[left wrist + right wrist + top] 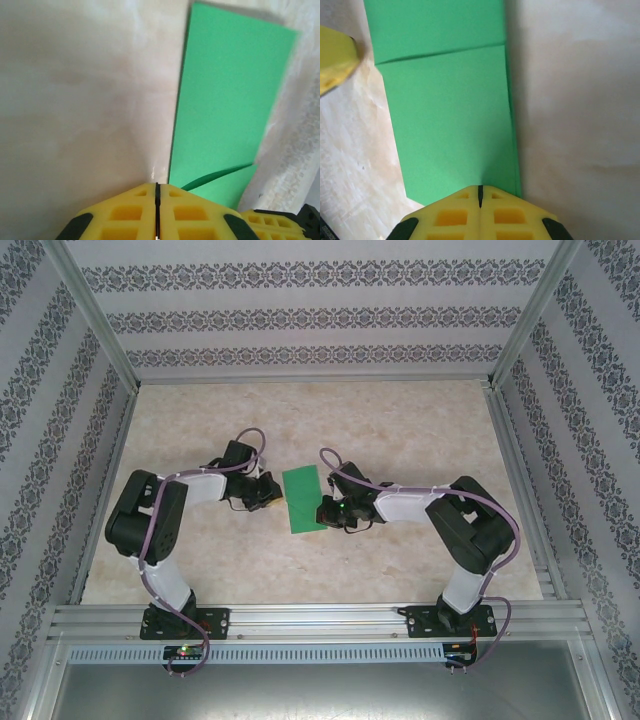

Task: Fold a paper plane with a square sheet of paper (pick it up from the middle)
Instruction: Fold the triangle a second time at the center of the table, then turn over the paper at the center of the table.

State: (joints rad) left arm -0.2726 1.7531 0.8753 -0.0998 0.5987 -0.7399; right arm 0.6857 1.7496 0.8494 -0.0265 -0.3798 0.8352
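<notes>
The green paper sheet lies on the table between both arms, folded into a narrow rectangle. In the left wrist view the paper sheet has a slightly lifted flap at its near end. My left gripper is slightly open, its tips on the bare table just beside the sheet's left edge. My right gripper is shut, and its tips rest on top of the paper sheet near its right edge. A crease line crosses the middle of the sheet. Nothing is held between either pair of fingers.
The beige marbled table is ringed by an aluminium frame and patterned walls. One yellow finger of the left gripper shows at the sheet's far side in the right wrist view.
</notes>
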